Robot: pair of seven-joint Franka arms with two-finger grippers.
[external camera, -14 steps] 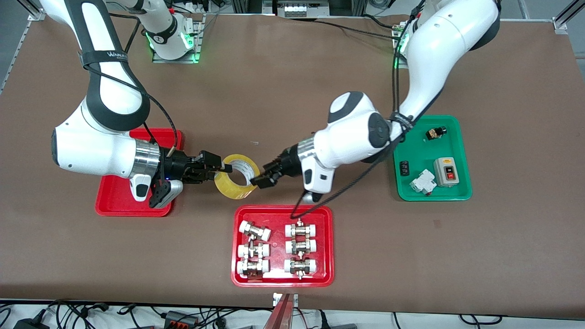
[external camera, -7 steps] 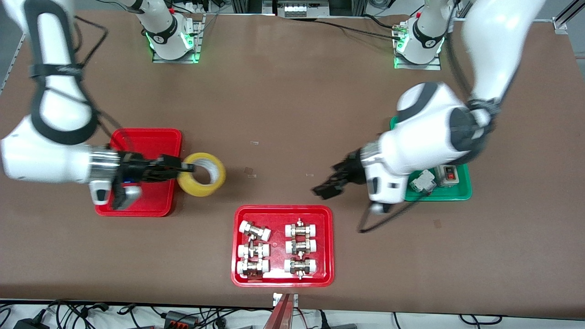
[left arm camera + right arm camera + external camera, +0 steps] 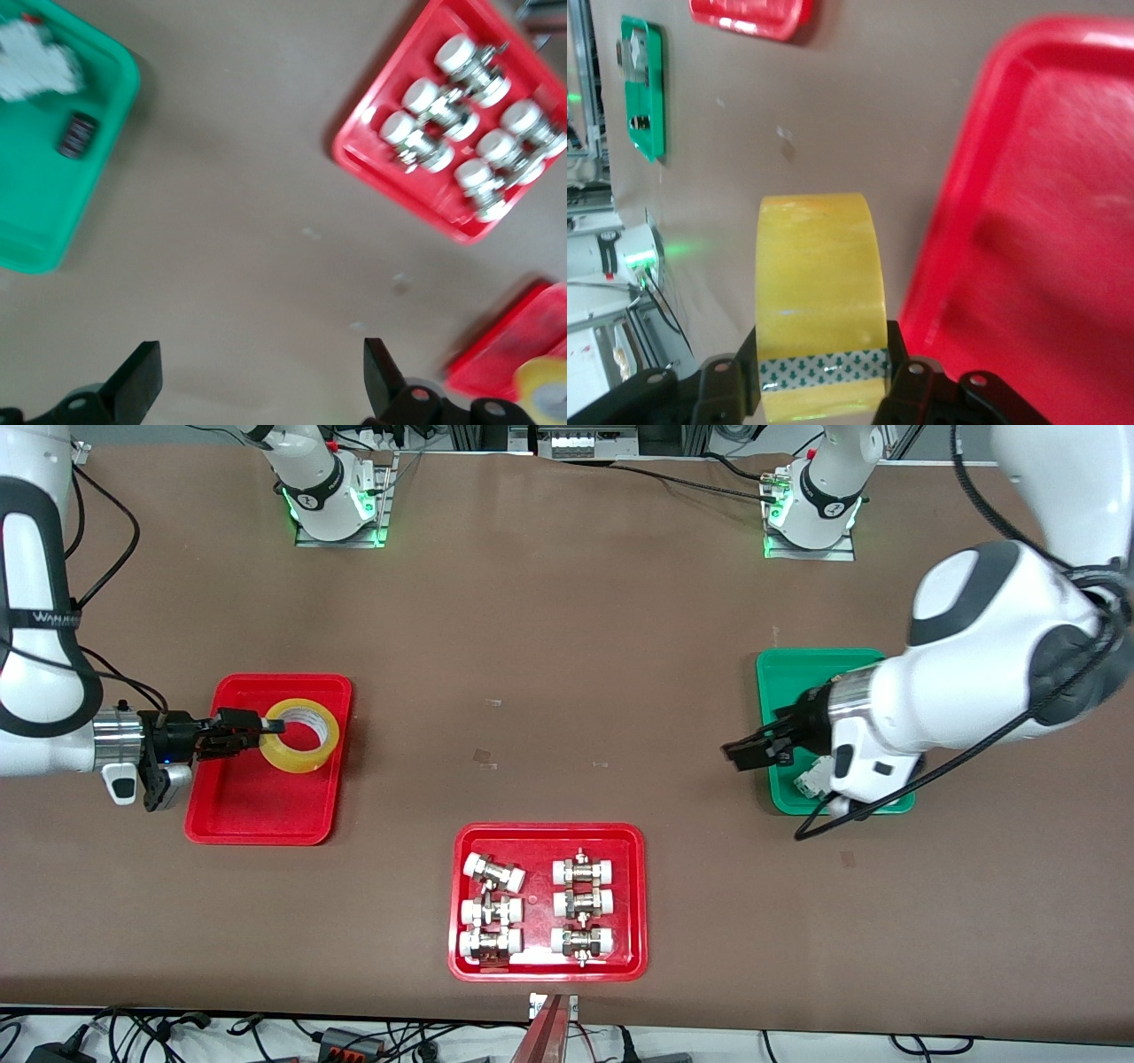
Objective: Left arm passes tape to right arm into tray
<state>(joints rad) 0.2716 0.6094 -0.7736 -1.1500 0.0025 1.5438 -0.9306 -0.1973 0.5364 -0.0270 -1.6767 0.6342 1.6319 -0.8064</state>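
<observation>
My right gripper is shut on the rim of the yellow tape roll and holds it over the plain red tray, at the tray's corner toward the table's middle. In the right wrist view the tape sits between the two fingers, with the red tray beside and below it. My left gripper is open and empty over the table at the green tray's edge. In the left wrist view its fingers stand wide apart with only bare table between them.
A red tray of white-capped metal fittings lies near the table's front edge, also in the left wrist view. A green tray with small electrical parts lies under the left arm. Brown table lies bare between the trays.
The right arm has carried the tape from the table's middle to over the plain red tray. The left gripper has let go and drawn back, open, to the green tray.
</observation>
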